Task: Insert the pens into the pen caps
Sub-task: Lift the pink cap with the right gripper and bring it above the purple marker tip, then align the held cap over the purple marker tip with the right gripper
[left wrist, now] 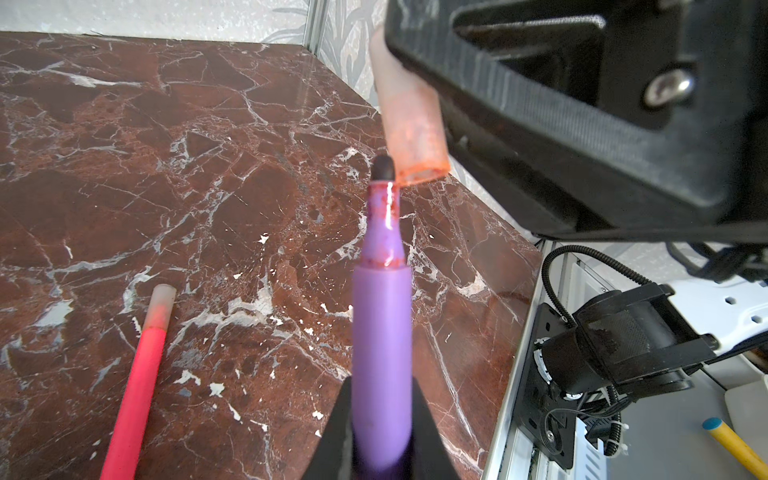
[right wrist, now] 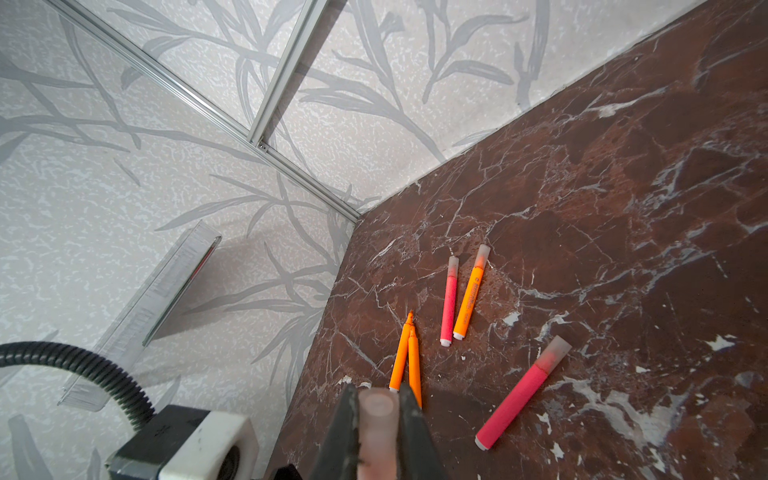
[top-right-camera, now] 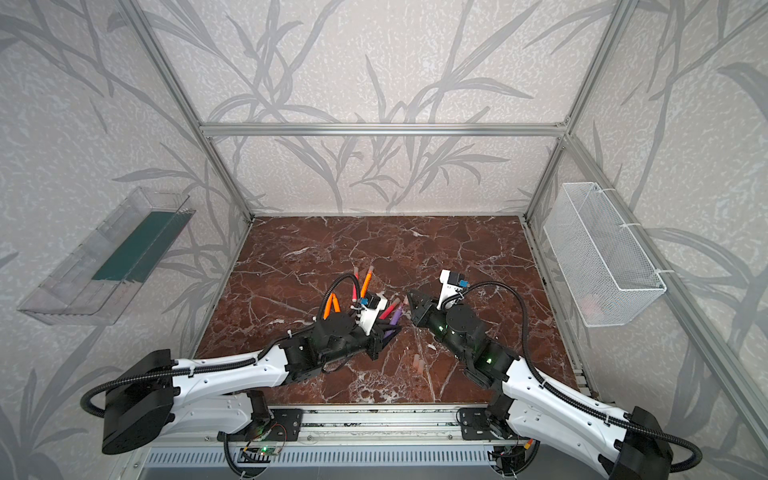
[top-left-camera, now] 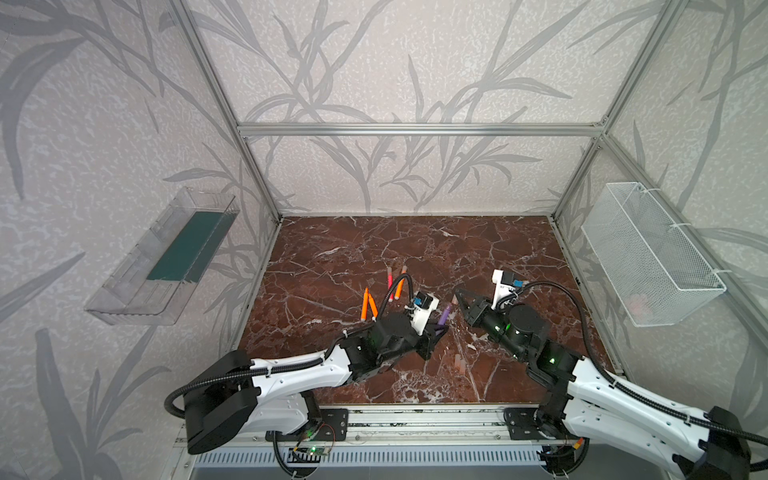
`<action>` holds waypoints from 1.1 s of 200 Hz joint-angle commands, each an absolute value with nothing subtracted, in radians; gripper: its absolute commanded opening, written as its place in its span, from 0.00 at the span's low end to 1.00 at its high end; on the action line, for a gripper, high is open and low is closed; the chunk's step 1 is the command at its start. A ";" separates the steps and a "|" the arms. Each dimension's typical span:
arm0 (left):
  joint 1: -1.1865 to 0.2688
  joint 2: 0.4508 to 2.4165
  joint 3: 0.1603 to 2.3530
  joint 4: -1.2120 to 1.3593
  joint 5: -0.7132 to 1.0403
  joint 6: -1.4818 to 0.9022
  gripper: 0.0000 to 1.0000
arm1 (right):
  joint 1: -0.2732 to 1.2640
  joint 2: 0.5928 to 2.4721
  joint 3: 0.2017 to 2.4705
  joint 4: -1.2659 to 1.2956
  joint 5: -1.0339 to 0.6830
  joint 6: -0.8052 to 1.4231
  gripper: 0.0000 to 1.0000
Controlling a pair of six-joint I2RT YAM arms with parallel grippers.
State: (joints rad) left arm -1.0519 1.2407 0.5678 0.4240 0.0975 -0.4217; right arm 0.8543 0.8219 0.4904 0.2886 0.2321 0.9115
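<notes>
Above the red-brown marble worktop [left wrist: 166, 166], the left gripper [left wrist: 381, 419] pinches a purple marker pen [left wrist: 381, 324], the right gripper [right wrist: 378, 392] a pale pinkish translucent cap [left wrist: 409, 120]. Its nib [left wrist: 383, 166] sits just beside the cap's rim: centre it, then push straight.

red-brown marble tabletop [top-left-camera: 415, 249]: five pens [right wrist: 449, 303] left of centre, two loose caps [top-left-camera: 459, 365] near front

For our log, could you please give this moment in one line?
left gripper: shut on purple pen | right gripper: shut on pen cap | status: not yet inserted
</notes>
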 commanded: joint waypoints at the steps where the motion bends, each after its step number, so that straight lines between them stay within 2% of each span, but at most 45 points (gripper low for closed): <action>1: -1.058 1.241 0.589 0.453 0.090 -0.423 0.00 | 0.849 0.794 0.506 0.318 0.264 0.899 0.11; 137: -1.059 1.247 0.591 0.457 0.083 -0.421 0.00 | 0.852 0.868 0.506 0.356 0.206 0.908 0.07; 220: -1.059 1.254 0.591 0.463 0.089 -0.423 0.00 | 0.853 0.875 0.515 0.374 0.229 0.905 0.07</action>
